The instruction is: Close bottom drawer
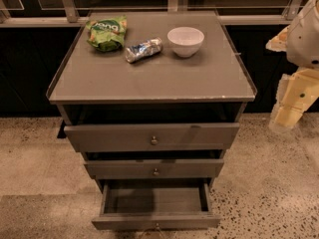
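Observation:
The bottom drawer (155,221) is the lowest of three grey-brown drawers in the cabinet. It is pulled well out toward me, and its inside (154,199) looks empty. Its small brass knob (157,226) shows at the bottom edge of the view. My gripper (285,117) hangs from the cream-white arm (305,39) at the right edge. It is to the right of the cabinet higher than the cabinet top, well above and right of the bottom drawer, touching nothing.
The top drawer (152,136) and middle drawer (154,168) each stick out a little. On the cabinet top (149,78) lie a green snack bag (106,33), a crushed silver-blue can (143,49) and a white bowl (185,41). A speckled floor (269,193) surrounds the cabinet; a railing stands behind it.

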Tool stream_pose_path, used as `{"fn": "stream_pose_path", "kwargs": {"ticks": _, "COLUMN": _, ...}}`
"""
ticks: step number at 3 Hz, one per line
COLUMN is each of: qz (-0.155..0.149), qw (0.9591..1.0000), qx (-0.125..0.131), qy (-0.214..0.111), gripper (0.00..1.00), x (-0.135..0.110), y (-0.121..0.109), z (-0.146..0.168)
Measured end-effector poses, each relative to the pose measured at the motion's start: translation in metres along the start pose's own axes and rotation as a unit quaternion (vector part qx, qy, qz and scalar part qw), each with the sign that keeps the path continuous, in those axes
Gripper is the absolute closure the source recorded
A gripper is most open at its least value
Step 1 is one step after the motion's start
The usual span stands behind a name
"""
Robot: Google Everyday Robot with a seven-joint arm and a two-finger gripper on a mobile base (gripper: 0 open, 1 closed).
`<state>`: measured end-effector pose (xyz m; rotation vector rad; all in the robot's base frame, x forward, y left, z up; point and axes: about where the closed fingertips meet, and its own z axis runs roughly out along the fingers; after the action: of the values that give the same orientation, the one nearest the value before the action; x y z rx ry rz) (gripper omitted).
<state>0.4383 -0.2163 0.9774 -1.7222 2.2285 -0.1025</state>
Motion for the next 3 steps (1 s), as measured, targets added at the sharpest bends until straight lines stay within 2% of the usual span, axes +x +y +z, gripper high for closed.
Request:
{"fn": "stream_pose_path", "kwargs": {"ticks": 1, "qz": 0.000, "qw": 1.0000, "qx": 0.000, "qy": 0.000, "gripper": 0.00, "x": 0.000, "y": 0.000, "z": 0.000}}
{"fn": "stream_pose_path", "kwargs": {"ticks": 2, "qz": 0.005, "qw": 0.9996, "qx": -0.003, "qy": -0.027, "gripper": 0.00, "x": 0.003, "y": 0.009, "z": 0.013}}
{"fn": "stream_pose_path", "kwargs": {"ticks": 3, "qz": 0.017, "qw": 0.9959, "qx": -0.017, "qy": -0.088, "gripper": 0.00, "x": 0.015, "y": 0.039, "z": 0.051}}
